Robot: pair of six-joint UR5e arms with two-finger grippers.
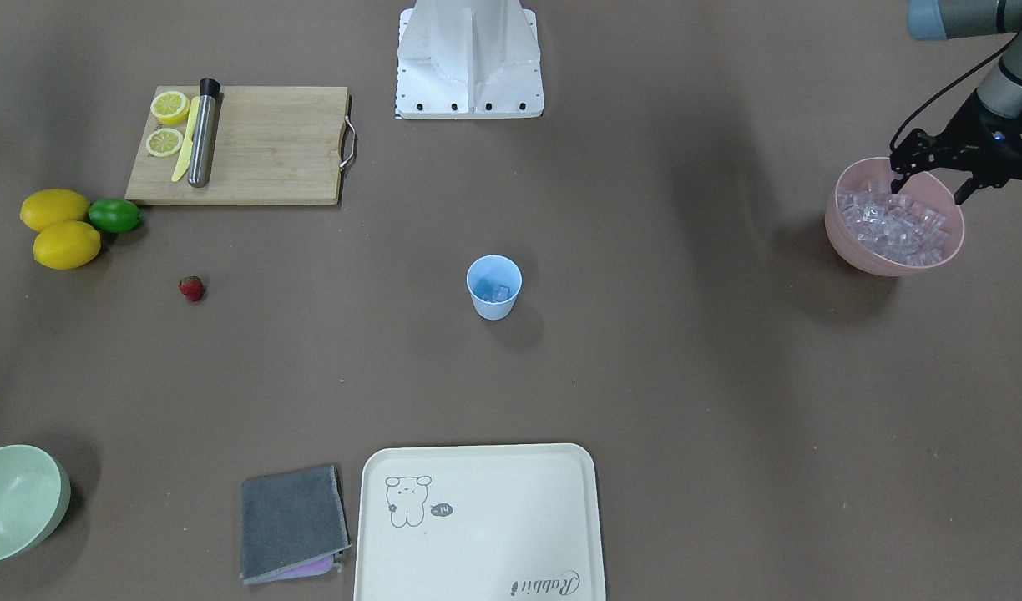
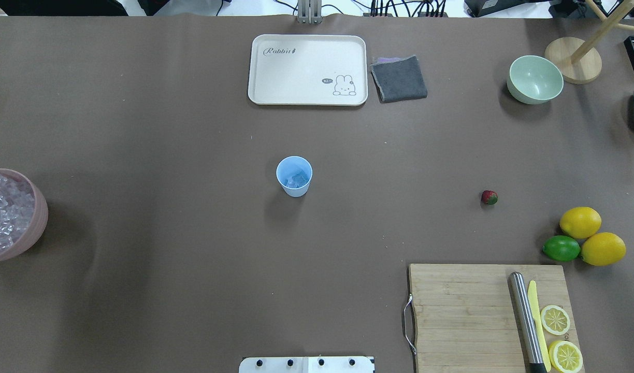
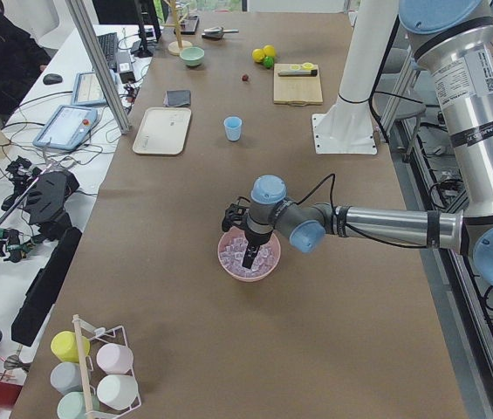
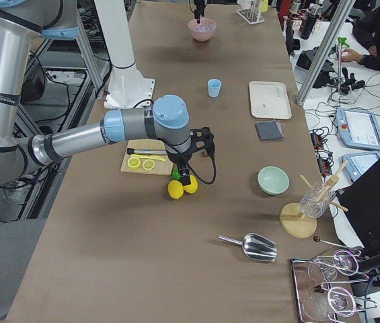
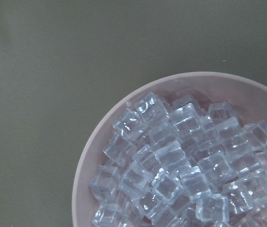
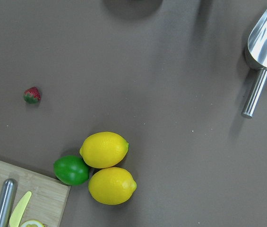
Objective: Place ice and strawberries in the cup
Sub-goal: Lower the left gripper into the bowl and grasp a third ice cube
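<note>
The light-blue cup (image 1: pixel 493 286) stands upright mid-table and holds a few ice cubes (image 2: pixel 295 180). The pink bowl (image 1: pixel 862 257) at the table's left end is heaped with ice (image 1: pixel 895 227). My left gripper (image 1: pixel 933 190) hangs open just over the bowl's rim, fingers spread, nothing between them. The left wrist view looks down on the ice (image 5: pixel 180 161). The strawberry (image 1: pixel 192 289) lies alone on the table, also in the right wrist view (image 6: pixel 32 95). My right gripper (image 4: pixel 183 176) hovers above the lemons; it is open.
Two lemons (image 6: pixel 105 149) and a lime (image 6: pixel 71 170) lie by the cutting board (image 1: pixel 252 146), which bears a muddler, knife and lemon halves. A cream tray (image 1: pixel 478 522), grey cloth (image 1: pixel 292 522), pale green bowl (image 1: pixel 14 501) and metal scoop (image 6: pixel 264 42) stand further off.
</note>
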